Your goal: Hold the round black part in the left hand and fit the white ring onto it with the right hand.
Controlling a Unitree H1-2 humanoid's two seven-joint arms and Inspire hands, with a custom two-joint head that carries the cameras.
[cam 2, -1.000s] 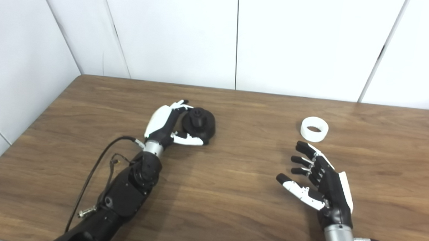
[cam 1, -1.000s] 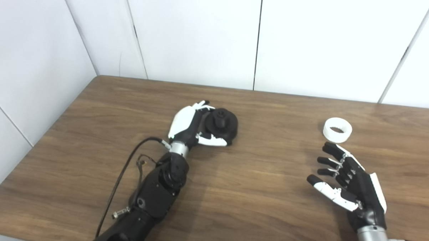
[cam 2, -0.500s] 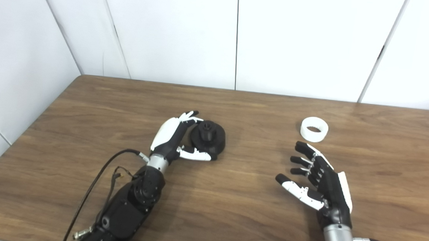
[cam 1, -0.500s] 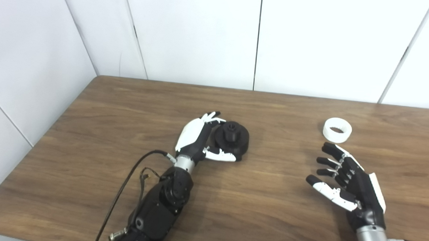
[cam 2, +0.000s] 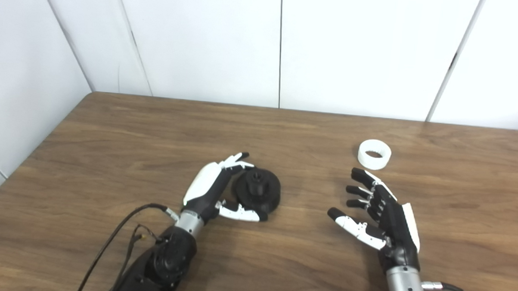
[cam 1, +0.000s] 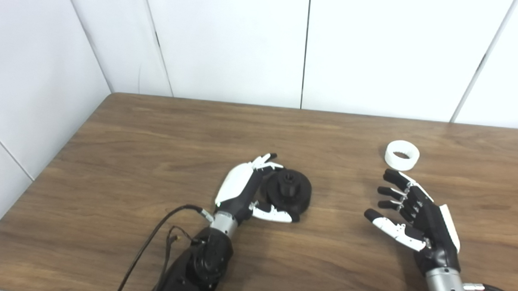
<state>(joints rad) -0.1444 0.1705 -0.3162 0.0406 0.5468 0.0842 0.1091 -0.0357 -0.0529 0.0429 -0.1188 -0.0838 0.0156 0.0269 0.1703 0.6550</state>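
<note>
Since one second ago the left hand [cam 1: 248,192] has drawn the round black part [cam 1: 288,191] back along the table [cam 1: 112,157] toward the robot and a little to its right; the whole picture has also shifted slightly, so part of that is camera motion. The white ring [cam 1: 402,155] lies as it did, flat on the wood with its hole facing up, well apart from the black part. The right hand [cam 1: 416,215] has hardly changed: palm turned inward, fingers spread, holding nothing, its fingertips just short of the ring. The left hand is wrapped around the black part, fingers over the far edge and thumb along the near side, with the central boss pointing upward between them (whether the part is lifted clear of the table or only dragged across it cannot be told). Judgement: the step in hand is securing and presenting the black part, with the ring pickup not yet begun. To do it well, the left hand should keep the boss upright and uncovered, fingers low on the rim. The right hand should pinch the ring by its outer wall, leaving the bore open, then carry it level over the boss.
</note>
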